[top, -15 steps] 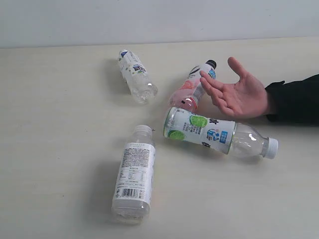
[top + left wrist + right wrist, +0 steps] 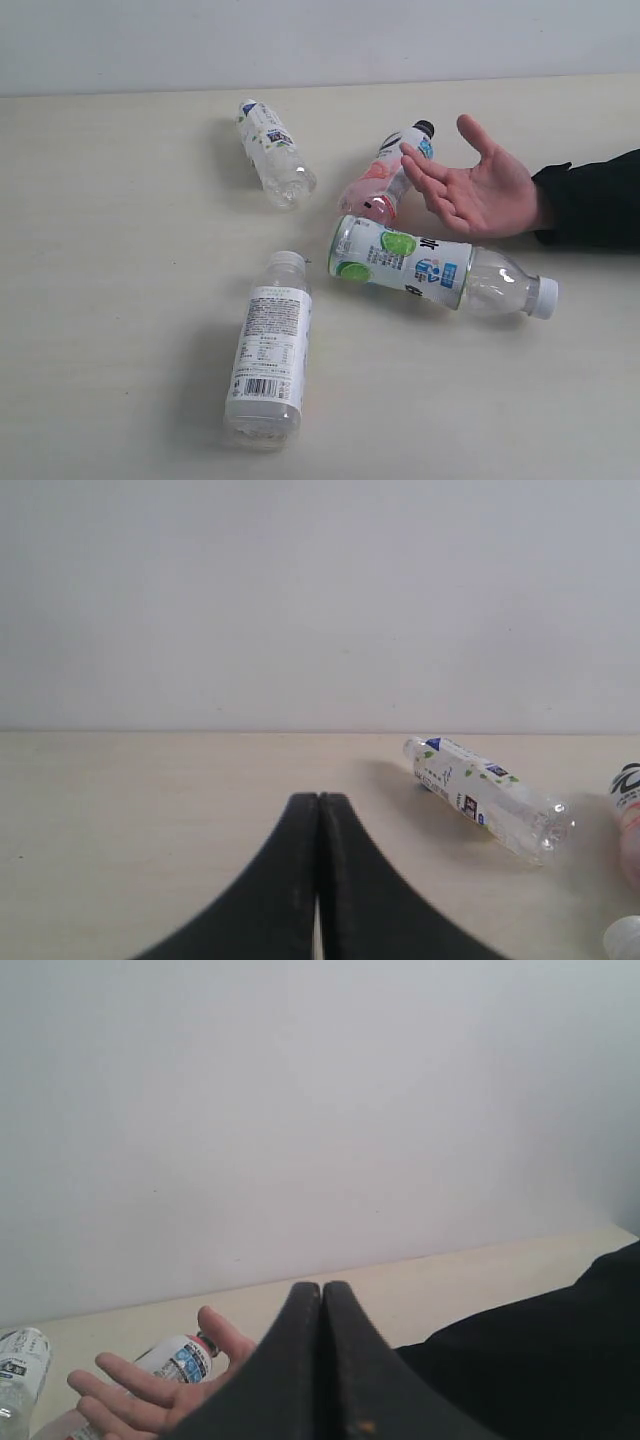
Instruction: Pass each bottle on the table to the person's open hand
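Observation:
Four bottles lie on the table [image 2: 120, 260]. The white-label bottle [image 2: 268, 350] rests at the front. The green-lime label bottle [image 2: 430, 268] lies at the middle right. Behind it is the pink bottle [image 2: 385, 175] with a black cap. The small green-and-white label bottle [image 2: 272, 150] [image 2: 485, 795] lies at the back. The person's open hand [image 2: 480, 190] [image 2: 150, 1385] hovers palm up beside the pink bottle [image 2: 175, 1360]. Neither gripper shows in the exterior view. My left gripper [image 2: 318, 800] is shut and empty, short of the small bottle. My right gripper [image 2: 322, 1288] is shut and empty, near the hand.
A black sleeve [image 2: 595, 200] [image 2: 540, 1350] comes in from the right. A pale wall [image 2: 320, 40] stands behind the table's far edge. Bare tabletop lies on the left side.

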{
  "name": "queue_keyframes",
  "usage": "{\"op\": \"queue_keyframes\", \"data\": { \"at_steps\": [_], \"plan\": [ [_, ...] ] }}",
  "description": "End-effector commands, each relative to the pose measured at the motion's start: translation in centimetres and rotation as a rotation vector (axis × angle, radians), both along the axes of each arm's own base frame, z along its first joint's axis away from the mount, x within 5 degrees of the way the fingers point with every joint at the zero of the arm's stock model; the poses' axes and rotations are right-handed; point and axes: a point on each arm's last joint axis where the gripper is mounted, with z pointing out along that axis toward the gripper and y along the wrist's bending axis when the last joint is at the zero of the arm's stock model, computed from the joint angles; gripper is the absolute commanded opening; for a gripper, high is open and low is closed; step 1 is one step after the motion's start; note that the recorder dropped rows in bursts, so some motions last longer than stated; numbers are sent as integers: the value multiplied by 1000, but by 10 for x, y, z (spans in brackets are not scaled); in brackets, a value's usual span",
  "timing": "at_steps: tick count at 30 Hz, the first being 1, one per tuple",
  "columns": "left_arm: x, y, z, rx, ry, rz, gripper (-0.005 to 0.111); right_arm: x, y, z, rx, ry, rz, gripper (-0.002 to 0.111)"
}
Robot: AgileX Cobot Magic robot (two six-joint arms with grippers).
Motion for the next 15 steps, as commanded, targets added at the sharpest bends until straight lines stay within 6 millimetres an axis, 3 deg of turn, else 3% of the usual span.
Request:
{"op": "queue_keyframes", "data": {
  "at_steps": [1, 15],
  "plan": [
    [0, 0, 0, -2, -6, -6, 0, 0, 0, 1, -18, -24, 1, 0],
    [0, 0, 0, -2, -6, -6, 0, -1, 0, 3, -18, -53, 2, 0]
  ]
}}
